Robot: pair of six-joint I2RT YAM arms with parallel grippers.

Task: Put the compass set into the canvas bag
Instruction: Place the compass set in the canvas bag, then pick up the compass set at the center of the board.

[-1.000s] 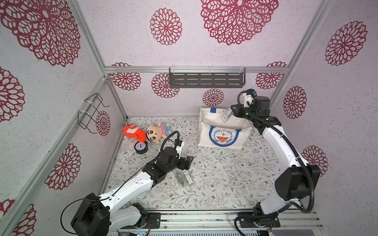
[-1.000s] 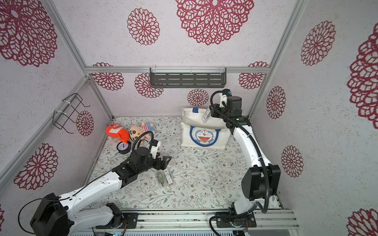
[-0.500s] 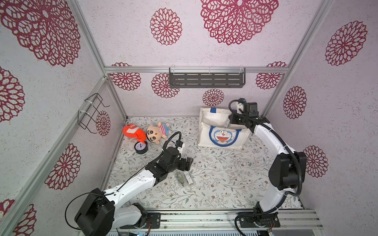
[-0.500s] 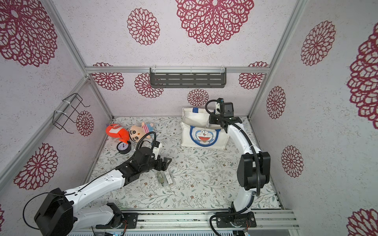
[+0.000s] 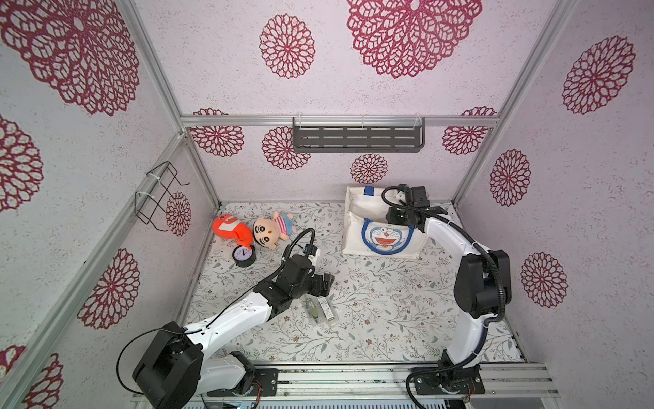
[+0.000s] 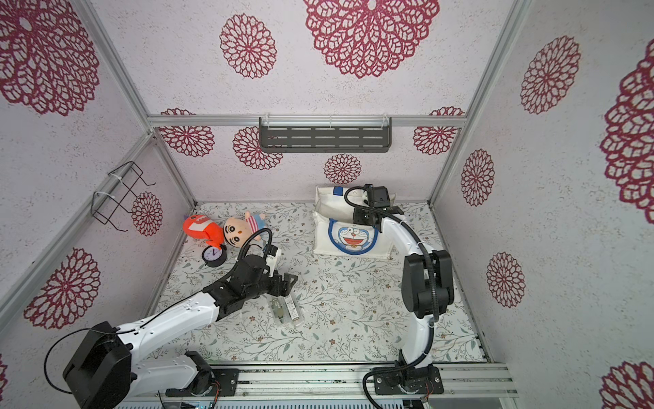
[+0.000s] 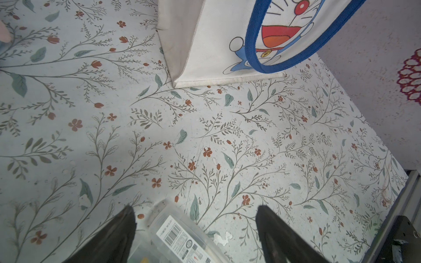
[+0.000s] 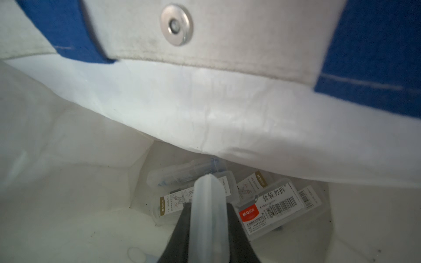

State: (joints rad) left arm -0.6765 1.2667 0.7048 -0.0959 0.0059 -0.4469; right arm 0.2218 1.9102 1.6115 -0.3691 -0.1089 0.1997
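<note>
Right gripper [image 8: 208,209] clamped on a clear compass set [image 8: 208,189], down in the canvas bag [image 5: 352,240] at the mat's [image 5: 407,311] one o'clock, several cases [image 8: 271,209] piled inside; left gripper [image 7: 196,207] wide, empty, over another set [image 5: 318,308] at seven o'clock. Light, stiff, slick plastic, I'd say: pinch the long edges.

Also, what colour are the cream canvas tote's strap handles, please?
Blue strap handles, clearest in left wrist view.

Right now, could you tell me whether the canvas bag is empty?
Not empty: in the right wrist view, several clear labelled cases lie on the bottom of the canvas bag.
</note>
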